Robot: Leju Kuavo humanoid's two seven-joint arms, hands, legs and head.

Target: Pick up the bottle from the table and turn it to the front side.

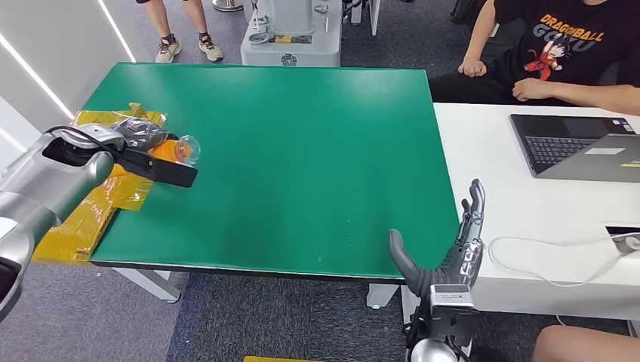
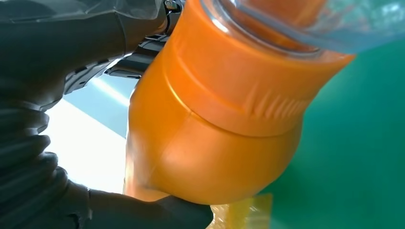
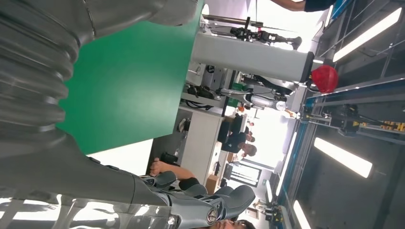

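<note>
An orange bottle (image 1: 175, 149) with a clear cap lies tilted in my left hand (image 1: 153, 158) just above the left edge of the green table (image 1: 317, 166), cap toward the table's middle. The left wrist view shows the orange bottle (image 2: 215, 133) up close, with my dark fingers (image 2: 143, 210) wrapped under it and its clear cap (image 2: 305, 24) beyond. My right hand (image 1: 451, 253) is upright at the table's front right corner, fingers spread and holding nothing. The right wrist view shows my right hand (image 3: 191, 200) against the green table (image 3: 129, 81).
A box wrapped in yellow tape lies at the table's left edge under my left arm. A white table (image 1: 521, 196) on the right carries a laptop (image 1: 577, 147) and a cable (image 1: 543, 253). A person (image 1: 558, 53) sits behind it. A grey machine base (image 1: 290, 34) stands at the back.
</note>
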